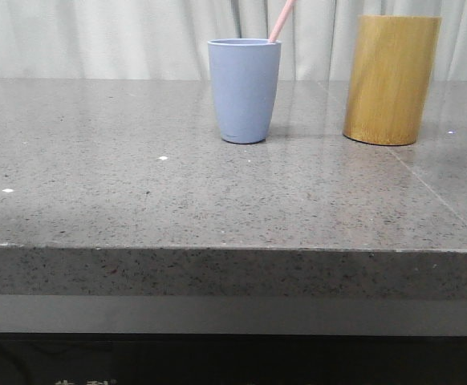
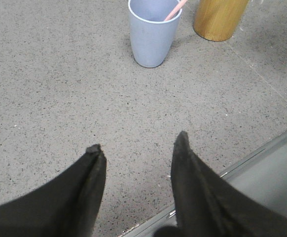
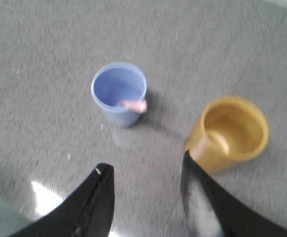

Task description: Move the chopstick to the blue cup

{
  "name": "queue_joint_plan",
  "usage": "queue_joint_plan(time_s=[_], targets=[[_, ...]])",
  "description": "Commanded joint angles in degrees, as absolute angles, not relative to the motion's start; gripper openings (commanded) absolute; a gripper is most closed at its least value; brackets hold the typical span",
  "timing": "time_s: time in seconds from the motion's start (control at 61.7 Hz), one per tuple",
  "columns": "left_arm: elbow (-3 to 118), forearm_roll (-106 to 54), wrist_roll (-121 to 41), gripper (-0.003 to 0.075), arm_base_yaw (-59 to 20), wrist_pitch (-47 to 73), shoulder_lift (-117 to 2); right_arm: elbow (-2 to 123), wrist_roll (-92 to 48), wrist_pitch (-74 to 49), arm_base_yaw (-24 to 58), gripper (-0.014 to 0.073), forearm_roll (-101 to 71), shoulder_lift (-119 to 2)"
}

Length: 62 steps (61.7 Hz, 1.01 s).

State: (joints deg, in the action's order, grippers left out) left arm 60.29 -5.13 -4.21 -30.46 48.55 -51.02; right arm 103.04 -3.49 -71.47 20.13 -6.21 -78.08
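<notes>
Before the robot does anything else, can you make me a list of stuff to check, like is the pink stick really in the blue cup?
1. Chopstick in the blue cup: ok, it stands inside and leans on the rim.
2. Blue cup upright on the table: ok.
3. Bamboo cup upright and apart from the blue cup: ok, and the right wrist view shows nothing inside it.
4. Left tool open and holding nothing: ok.
5. Right tool open and holding nothing: ok, though that view is blurry.
6. Chopstick's lower end touching the cup's bottom: cannot tell, the wall hides it.
</notes>
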Motion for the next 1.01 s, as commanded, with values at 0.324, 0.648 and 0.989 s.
queue_joint_plan(time_s=[0.324,0.648,0.989], targets=[[61.8,-5.9,-4.1,0.0312,-30.4,44.6,-50.6,64.6,-2.8,-47.2,20.0,0.0352,-5.8,-46.5],[61.8,-5.9,-4.1,0.0312,-30.4,44.6,-50.6,48.7,-2.8,-45.7,20.0,0.0352,-5.4,-29.7],[61.8,-5.9,-4.1,0.0045,-30.4,44.6,-50.6,47.5,-2.8,-46.0,20.0,0.0092,-4.4,-27.1]])
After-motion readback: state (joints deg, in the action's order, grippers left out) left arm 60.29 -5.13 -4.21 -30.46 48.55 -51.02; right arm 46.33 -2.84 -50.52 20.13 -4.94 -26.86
